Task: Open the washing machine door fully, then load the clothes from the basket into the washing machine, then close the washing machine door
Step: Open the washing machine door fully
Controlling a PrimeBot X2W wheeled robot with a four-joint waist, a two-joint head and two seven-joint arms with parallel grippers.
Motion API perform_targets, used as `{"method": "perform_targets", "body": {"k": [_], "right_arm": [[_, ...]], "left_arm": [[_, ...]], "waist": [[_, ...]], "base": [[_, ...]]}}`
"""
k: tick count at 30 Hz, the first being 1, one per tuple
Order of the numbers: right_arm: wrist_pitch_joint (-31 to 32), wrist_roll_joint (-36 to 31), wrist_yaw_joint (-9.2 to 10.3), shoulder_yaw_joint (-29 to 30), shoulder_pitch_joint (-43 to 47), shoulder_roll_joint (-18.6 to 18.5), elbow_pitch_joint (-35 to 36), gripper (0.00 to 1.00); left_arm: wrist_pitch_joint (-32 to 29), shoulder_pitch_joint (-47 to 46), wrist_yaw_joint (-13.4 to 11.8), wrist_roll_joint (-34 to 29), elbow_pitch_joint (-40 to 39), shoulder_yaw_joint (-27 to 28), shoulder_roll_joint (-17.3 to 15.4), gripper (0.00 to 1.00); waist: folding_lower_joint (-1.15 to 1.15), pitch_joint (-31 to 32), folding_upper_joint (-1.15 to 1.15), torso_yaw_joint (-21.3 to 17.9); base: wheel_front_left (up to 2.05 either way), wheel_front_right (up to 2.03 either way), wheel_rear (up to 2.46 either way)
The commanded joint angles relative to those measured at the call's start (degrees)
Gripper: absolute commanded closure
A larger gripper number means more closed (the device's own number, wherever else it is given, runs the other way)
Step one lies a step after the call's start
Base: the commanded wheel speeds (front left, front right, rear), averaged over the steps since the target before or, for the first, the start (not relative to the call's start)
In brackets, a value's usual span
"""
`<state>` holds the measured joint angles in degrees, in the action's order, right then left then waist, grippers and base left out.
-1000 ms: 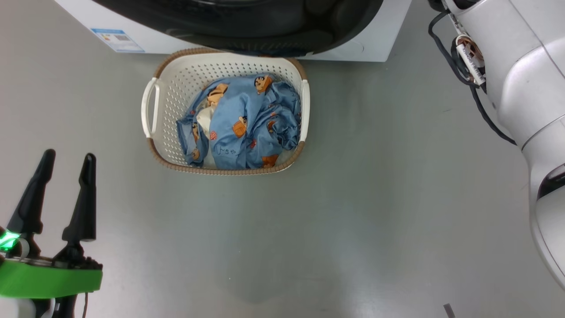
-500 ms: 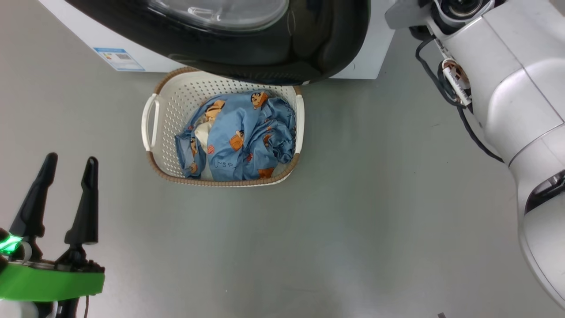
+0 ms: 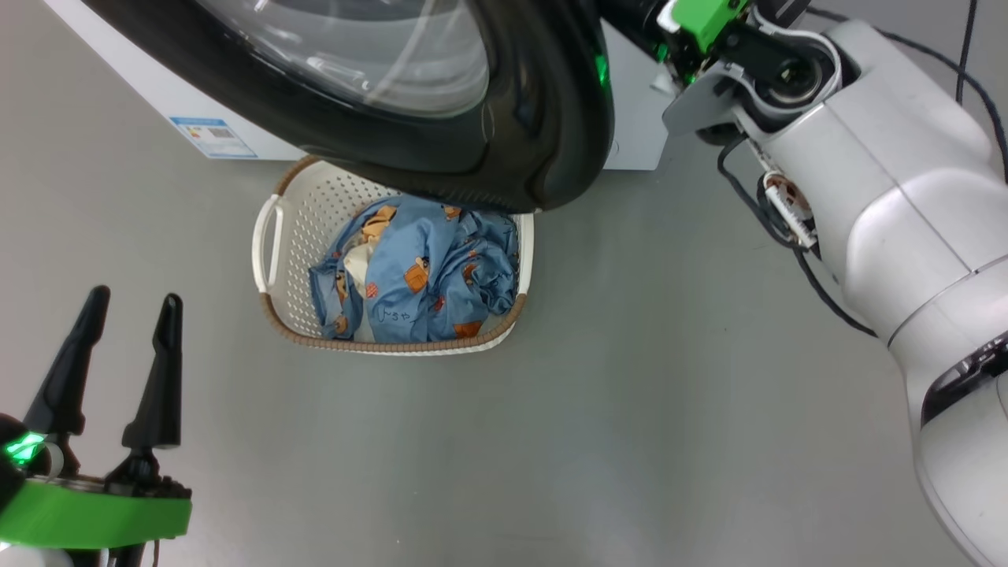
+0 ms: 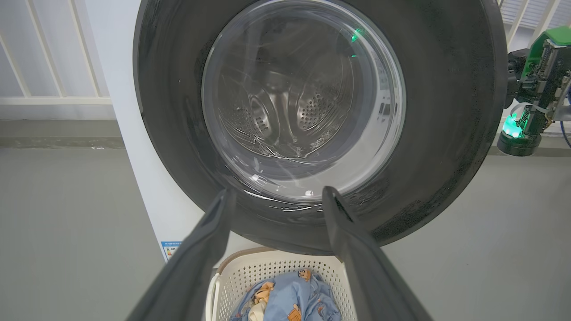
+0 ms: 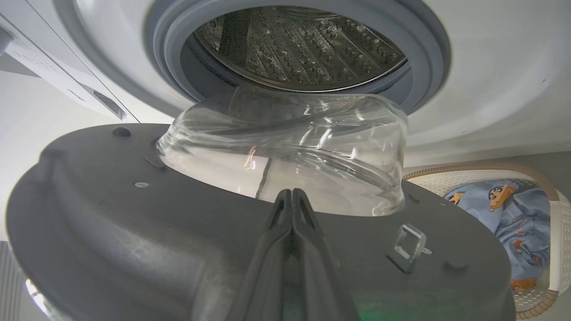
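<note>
The washing machine door stands partly swung out, its black rim hanging over the far side of the basket. My right gripper is shut, its tips against the door's dark inner face just below the glass bowl. Beyond the bowl I see the steel drum of the washing machine. The clothes, light blue with orange figures, lie heaped in the basket. My left gripper hangs open and empty at the lower left, well short of the basket, and faces the door's front.
My right forearm with its dark cables reaches in from the right, beside the machine's corner. Grey floor spreads in front of the basket. A metal latch loop sticks up on the door's inner face. White railings stand behind the machine on the left.
The head camera has tilted up, so everything sits lower in the picture. More of the door and my right wrist now show, and the rim covers more of the basket. Both grippers keep their states.
</note>
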<state>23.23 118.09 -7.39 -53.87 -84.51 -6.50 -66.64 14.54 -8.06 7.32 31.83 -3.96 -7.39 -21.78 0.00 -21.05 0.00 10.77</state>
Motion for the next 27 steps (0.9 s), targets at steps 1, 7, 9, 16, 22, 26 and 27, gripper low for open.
{"method": "perform_targets", "body": {"k": [1, 7, 9, 16, 22, 26, 27], "right_arm": [[0.8, 0.7, -0.10, -0.6, 2.1, 1.2, 2.3, 1.00], [2.2, 1.7, -0.10, -3.1, 5.7, 0.3, 8.2, 1.00], [2.6, 2.3, -0.10, -4.3, 6.9, -0.2, 10.5, 1.00], [3.3, 5.0, -0.10, -8.9, 10.0, -2.9, 18.2, 1.00], [1.8, 9.8, -0.10, -15.1, 12.1, -7.6, 28.5, 1.00], [-0.3, 12.4, -0.10, -18.5, 12.5, -10.7, 35.6, 1.00], [-0.8, 12.8, -0.10, -18.9, 12.6, -11.2, 37.0, 1.00]], "left_arm": [[0.5, 0.0, 0.2, -0.4, -1.2, 2.6, -1.8, 0.00], [0.5, 0.4, 0.2, -0.9, -1.0, 2.5, -1.6, 0.00], [0.5, 0.6, 0.2, -1.1, -1.0, 2.4, -1.5, 0.00], [0.5, 1.4, 0.2, -1.9, -0.7, 2.2, -1.2, 0.00], [0.5, 2.1, 0.2, -2.7, -0.3, 1.9, -0.7, 0.00], [0.5, 2.4, 0.2, -3.1, -0.1, 1.9, -0.5, 0.00], [0.5, 2.4, 0.2, -3.2, 0.0, 1.9, -0.4, 0.00]], "waist": [[0.00, 0.5, 0.00, -0.2], [0.00, 1.9, 0.00, -0.4], [0.00, 2.5, 0.00, -0.3], [0.00, 4.7, 0.00, -0.2], [0.00, 6.5, 0.00, 0.1], [0.00, 7.3, 0.00, 0.2], [0.00, 7.5, 0.00, 0.2]], "base": [[0.00, 0.00, 0.00], [0.00, 0.00, 0.00], [0.00, 0.00, 0.00], [0.00, 0.00, 0.00], [0.00, 0.00, 0.00], [0.00, 0.00, 0.00], [0.00, 0.00, 0.00]]}}
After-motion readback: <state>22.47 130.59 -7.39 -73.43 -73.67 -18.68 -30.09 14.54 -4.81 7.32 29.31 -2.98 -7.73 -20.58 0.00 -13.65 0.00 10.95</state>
